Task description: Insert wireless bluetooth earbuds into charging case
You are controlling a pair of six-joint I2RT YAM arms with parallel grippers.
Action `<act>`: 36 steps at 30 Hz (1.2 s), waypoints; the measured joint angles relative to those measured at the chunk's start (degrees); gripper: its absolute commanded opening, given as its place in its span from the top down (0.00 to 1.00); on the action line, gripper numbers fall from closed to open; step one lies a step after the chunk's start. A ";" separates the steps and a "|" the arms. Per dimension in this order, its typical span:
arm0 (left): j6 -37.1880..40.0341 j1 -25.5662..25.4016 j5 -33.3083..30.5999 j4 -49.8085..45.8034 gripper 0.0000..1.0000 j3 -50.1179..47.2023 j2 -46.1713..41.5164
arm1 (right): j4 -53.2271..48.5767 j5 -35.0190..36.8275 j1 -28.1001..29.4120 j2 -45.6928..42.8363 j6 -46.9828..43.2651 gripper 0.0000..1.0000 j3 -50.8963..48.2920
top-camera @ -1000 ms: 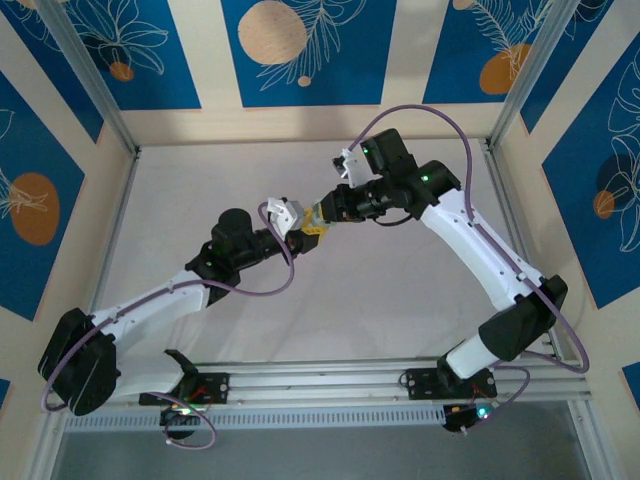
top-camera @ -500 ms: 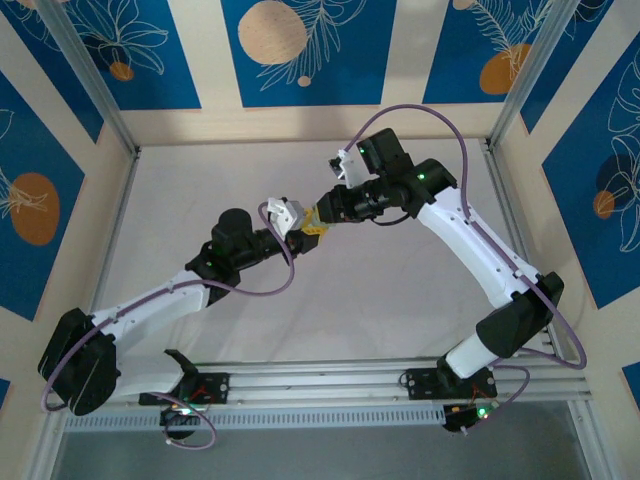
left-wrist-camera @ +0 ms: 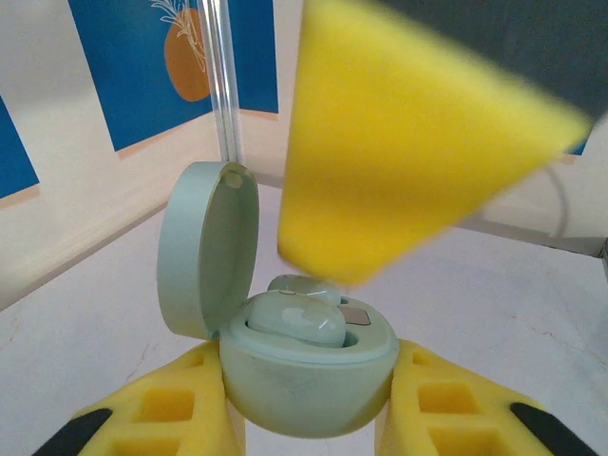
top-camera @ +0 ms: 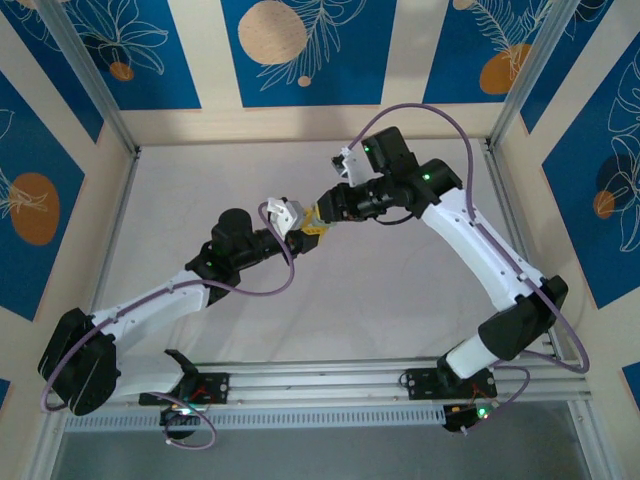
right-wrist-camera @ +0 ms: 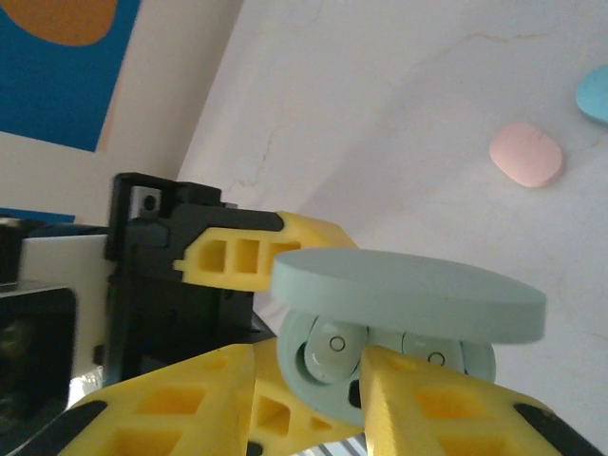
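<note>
A mint-green charging case (left-wrist-camera: 309, 380) is held off the table in my left gripper (left-wrist-camera: 310, 372), shut on its body from both sides. Its lid (left-wrist-camera: 204, 252) stands open. Two mint earbuds lie in its wells: one (left-wrist-camera: 294, 318) in front, the other (left-wrist-camera: 306, 285) behind. In the right wrist view the lid (right-wrist-camera: 408, 290) overhangs the earbuds (right-wrist-camera: 332, 353) (right-wrist-camera: 432, 356). My right gripper (right-wrist-camera: 310, 355) is right at the case's mouth, its yellow fingers (right-wrist-camera: 171, 399) parted around the left earbud and not squeezing it. Both grippers (top-camera: 305, 228) (top-camera: 318, 212) meet at the table's middle.
A pink pebble-shaped case (right-wrist-camera: 525, 154) and the edge of a light blue one (right-wrist-camera: 594, 93) lie on the white table beyond the held case. Beige walls and aluminium posts (top-camera: 90, 90) ring the table; a rail (top-camera: 320, 380) runs along the near edge.
My right gripper's fingers have spread apart at the case. The left gripper has kept its hold and has not moved.
</note>
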 measured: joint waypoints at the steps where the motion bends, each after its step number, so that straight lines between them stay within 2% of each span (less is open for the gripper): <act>1: 0.00 0.00 0.00 0.22 0.75 0.00 0.00 | 0.83 -0.52 -0.61 -1.18 0.07 0.64 -0.70; 8: 0.00 -0.11 0.04 3.30 0.75 -0.02 0.00 | 8.09 -3.39 -6.62 -10.82 2.86 0.62 -7.56; 17: -0.61 -0.20 0.74 8.07 0.75 -0.09 -0.02 | 17.00 -3.65 -13.68 -17.40 9.53 0.55 -16.70; 27: -4.52 -0.24 2.03 12.11 0.75 -0.22 0.00 | 23.34 -9.75 -18.56 -16.15 17.64 0.49 -17.97; 36: -9.14 -0.26 3.72 17.00 0.75 -0.33 1.51 | 25.57 -14.86 -19.04 -9.33 23.63 0.47 -15.96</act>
